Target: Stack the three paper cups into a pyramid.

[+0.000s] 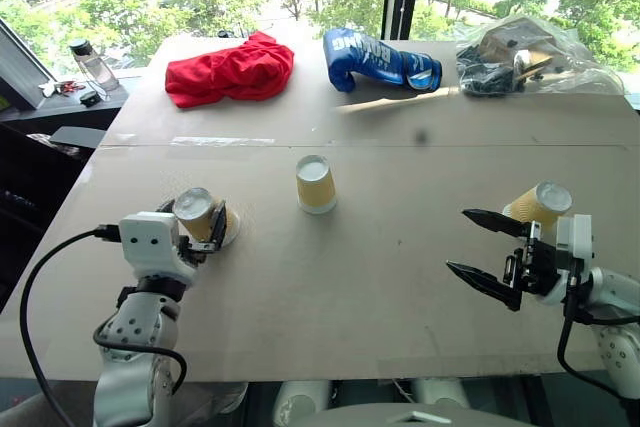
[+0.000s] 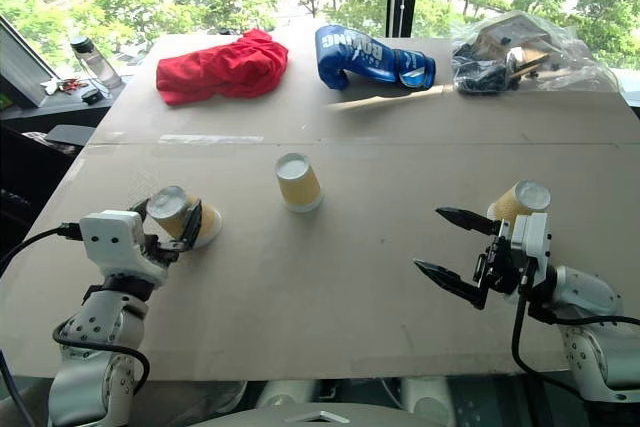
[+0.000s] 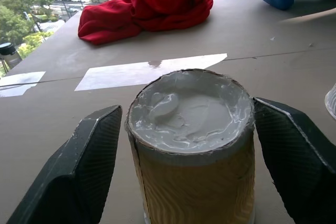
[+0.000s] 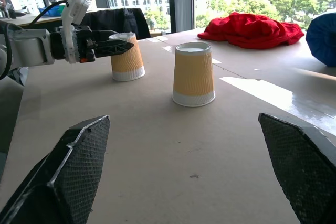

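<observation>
1. Table (image 1: 380,287): broad, tan; centre cup (image 1: 315,184) inverted near the middle, right cup (image 1: 540,204) at four o'clock of it, just behind the right gripper (image 1: 478,243).
2. Right gripper: fingers wide apart, empty.
3. Left gripper (image 1: 205,227): fingers close either side of the left cup (image 1: 197,213), at eight o'clock of centre; firm contact not certain.
4. Squeeze gently, lift straight, keep upright.

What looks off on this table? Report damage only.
The left cup has a dented, wrinkled white base, sunken in the middle rather than flat. The middle cup looks intact. Nothing is spilled.
</observation>
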### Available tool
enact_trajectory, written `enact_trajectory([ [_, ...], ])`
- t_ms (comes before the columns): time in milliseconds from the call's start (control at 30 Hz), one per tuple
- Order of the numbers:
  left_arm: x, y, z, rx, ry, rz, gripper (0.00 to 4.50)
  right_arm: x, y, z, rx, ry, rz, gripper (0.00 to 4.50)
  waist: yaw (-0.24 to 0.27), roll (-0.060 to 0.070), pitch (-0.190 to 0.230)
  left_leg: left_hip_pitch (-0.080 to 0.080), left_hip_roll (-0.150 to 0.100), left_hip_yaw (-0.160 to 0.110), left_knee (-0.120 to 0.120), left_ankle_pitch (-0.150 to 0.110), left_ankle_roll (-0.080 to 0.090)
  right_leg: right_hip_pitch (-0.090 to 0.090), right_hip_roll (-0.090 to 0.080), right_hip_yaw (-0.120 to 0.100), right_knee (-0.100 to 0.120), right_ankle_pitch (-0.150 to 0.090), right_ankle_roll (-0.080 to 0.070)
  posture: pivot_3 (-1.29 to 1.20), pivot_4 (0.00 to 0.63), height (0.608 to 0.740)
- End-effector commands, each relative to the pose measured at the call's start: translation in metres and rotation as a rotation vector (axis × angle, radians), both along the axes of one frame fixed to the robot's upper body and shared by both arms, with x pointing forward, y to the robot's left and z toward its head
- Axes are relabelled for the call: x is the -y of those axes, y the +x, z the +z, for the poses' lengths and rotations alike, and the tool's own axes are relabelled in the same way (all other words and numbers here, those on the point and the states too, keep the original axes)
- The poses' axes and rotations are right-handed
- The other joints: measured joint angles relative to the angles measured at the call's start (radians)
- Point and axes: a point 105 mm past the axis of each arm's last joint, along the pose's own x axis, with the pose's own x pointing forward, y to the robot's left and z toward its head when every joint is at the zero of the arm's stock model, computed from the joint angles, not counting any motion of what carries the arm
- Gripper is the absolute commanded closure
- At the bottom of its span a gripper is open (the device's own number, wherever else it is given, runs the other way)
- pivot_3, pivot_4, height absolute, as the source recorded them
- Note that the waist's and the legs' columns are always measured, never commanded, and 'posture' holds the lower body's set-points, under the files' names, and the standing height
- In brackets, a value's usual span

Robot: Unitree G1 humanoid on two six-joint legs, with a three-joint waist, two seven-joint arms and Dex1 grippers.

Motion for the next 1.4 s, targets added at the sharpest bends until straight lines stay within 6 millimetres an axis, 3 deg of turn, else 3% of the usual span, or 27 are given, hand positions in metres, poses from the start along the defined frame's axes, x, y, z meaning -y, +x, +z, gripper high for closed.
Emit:
enact_trajectory([
  [33, 0.011, 0.001, 0.019, 0.065, 0.026, -0.023, 2.1, -0.003, -0.004, 0.013, 0.045, 0.004, 0.029, 0.0, 0.0, 0.0, 0.0, 0.0, 0.0, 0.0, 0.0, 0.0, 0.0, 0.0, 0.0, 0.0, 0.0, 0.0, 0.0, 0.0, 0.15, 0.74],
  [267, 0.021, 0.008, 0.031, 0.07, 0.028, -0.031, 2.11, -0.005, -0.004, 0.013, 0.042, 0.003, 0.031, 0.0, 0.0, 0.0, 0.0, 0.0, 0.0, 0.0, 0.0, 0.0, 0.0, 0.0, 0.0, 0.0, 0.0, 0.0, 0.0, 0.0, 0.15, 0.74],
  [467, 0.044, 0.009, 0.048, 0.114, 0.046, -0.175, 2.11, 0.001, -0.005, 0.011, 0.038, -0.002, 0.015, 0.0, 0.0, 0.0, 0.0, 0.0, 0.0, 0.0, 0.0, 0.0, 0.0, 0.0, 0.0, 0.0, 0.0, 0.0, 0.0, 0.0, 0.15, 0.74],
  [667, 0.054, 0.002, 0.049, 0.101, 0.059, -0.272, 2.11, 0.003, -0.003, 0.011, 0.043, -0.006, 0.001, 0.0, -0.001, 0.0, 0.0, 0.0, 0.0, 0.0, 0.0, 0.0, 0.0, 0.0, 0.0, 0.0, 0.0, 0.0, 0.0, 0.0, 0.15, 0.74],
  [867, 0.103, -0.004, 0.035, 0.034, 0.054, -0.636, 2.11, 0.003, -0.004, 0.012, 0.05, -0.003, -0.021, 0.0, 0.004, 0.0, 0.0, 0.0, 0.0, 0.0, 0.001, 0.0, 0.0, 0.0, 0.0, 0.0, 0.0, 0.0, 0.0, 0.0, 0.15, 0.74],
  [1000, 0.095, 0.007, 0.03, 0.043, 0.107, -0.685, 2.11, 0.007, -0.007, 0.015, 0.054, -0.001, -0.055, 0.0, 0.003, 0.001, 0.0, 0.0, 0.0, 0.0, 0.001, 0.0, 0.0, 0.0, 0.001, 0.0, 0.0, 0.0, 0.0, 0.0, 0.15, 0.74],
  [1167, 0.114, 0.014, 0.026, 0.04, 0.154, -0.818, 2.11, 0.008, -0.008, 0.015, 0.048, -0.006, -0.063, 0.0, 0.0, 0.001, 0.0, 0.0, 0.0, 0.0, 0.001, 0.0, 0.0, 0.0, 0.002, 0.0, 0.001, 0.0, 0.0, 0.0, 0.15, 0.74],
  [1400, 0.143, 0.025, 0.006, -0.059, 0.151, -0.97, 2.11, 0.014, -0.01, 0.019, 0.048, -0.022, -0.1, 0.0, 0.002, 0.001, 0.0, -0.001, 0.0, 0.0, 0.002, 0.0, 0.0, 0.0, 0.003, 0.0, 0.001, 0.0, 0.0, 0.0, 0.15, 0.74],
])
